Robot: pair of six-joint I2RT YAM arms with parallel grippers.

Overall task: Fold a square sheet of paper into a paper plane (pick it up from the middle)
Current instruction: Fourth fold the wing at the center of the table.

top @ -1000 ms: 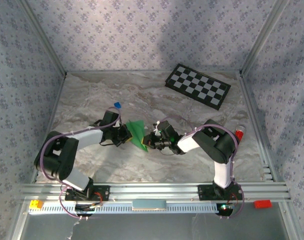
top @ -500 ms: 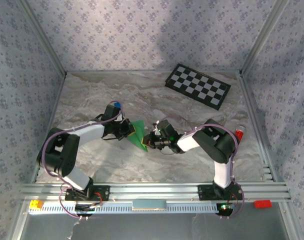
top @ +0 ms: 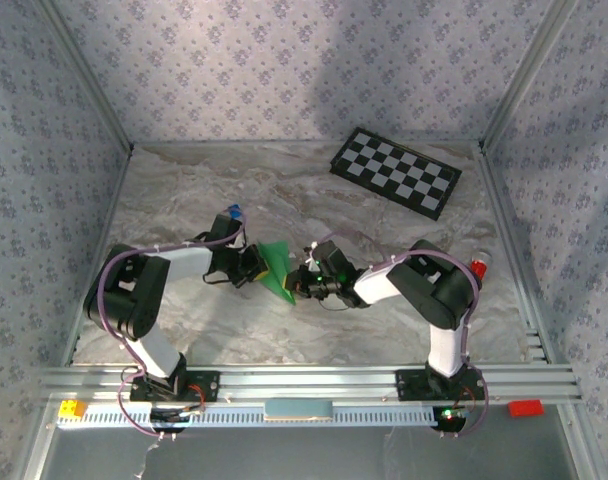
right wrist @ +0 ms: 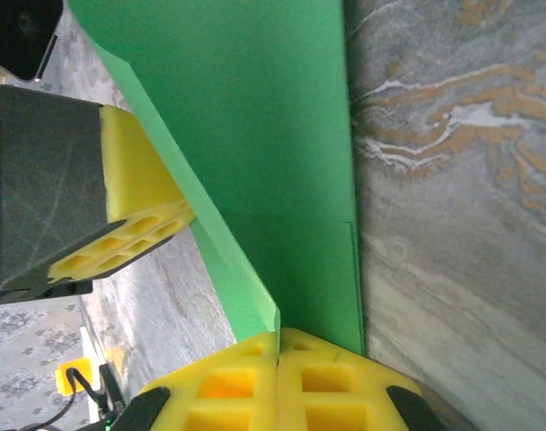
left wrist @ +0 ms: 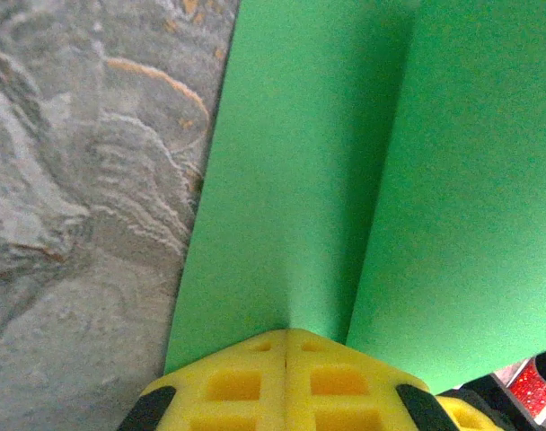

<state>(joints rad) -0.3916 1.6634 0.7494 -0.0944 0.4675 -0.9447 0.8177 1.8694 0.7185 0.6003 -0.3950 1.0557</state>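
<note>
The green paper [top: 275, 266] is at the middle of the tabletop [top: 184, 190], pinched by the right fingers and pressed on by the shut left ones. From above it reads as a folded wedge with its long axis running far to near. It is broad at the far end and tapers to a tip that points toward the near edge, a little to the right. The left fingers [top: 254, 267] are pressed fully together on its left side, and the right fingers [top: 300, 281] are closed on it near the tip. The top view gives that outline, the blue block [top: 235, 211] just behind the left wrist, and the checkerboard [top: 396, 185] well apart at the far right. The left wrist view adds the fold: the yellow left fingers [left wrist: 295, 368] meet with no gap, and two green panels [left wrist: 345, 180] run away from them along a straight crease, with marbled tabletop to the left. The right wrist view shows the right fingers [right wrist: 286, 373] shut on a doubled edge, one layer's lip slanting up to the left, and a left pad just beside the sheet. Whether the paper touches the tabletop I cannot tell. The left arm folds its elbow back at the near left and reaches rightward, low. The right arm humps its elbow at the right and reaches leftward, so the wrists face each other.
</note>
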